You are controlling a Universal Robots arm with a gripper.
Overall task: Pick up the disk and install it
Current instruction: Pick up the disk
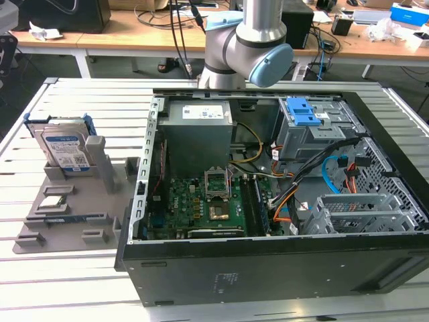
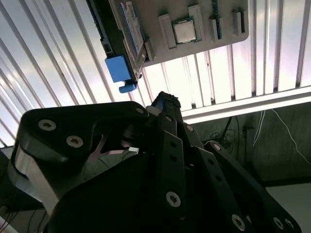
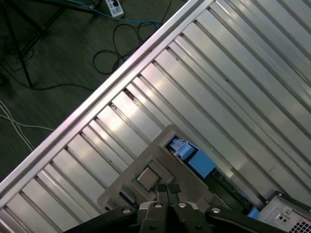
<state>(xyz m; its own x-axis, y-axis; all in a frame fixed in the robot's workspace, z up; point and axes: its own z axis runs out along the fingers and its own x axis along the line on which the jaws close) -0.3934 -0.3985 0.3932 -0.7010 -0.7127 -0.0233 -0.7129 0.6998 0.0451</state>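
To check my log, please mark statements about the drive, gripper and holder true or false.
The flat silver hard drive with blue plastic frame stands on edge in the grey plastic holder. True.
The black gripper grips that drive. False: the drive sits in the holder, apart from it.
The holder lies inside the open black computer case. False: it rests on the slatted metal table, at the exterior view's left of the case.
A small square silver chip lies on the holder. True.

The flat rectangular silver disk (image 1: 56, 134) is carrying a white-and-blue label (image 1: 66, 153); its print is showing too small to read.
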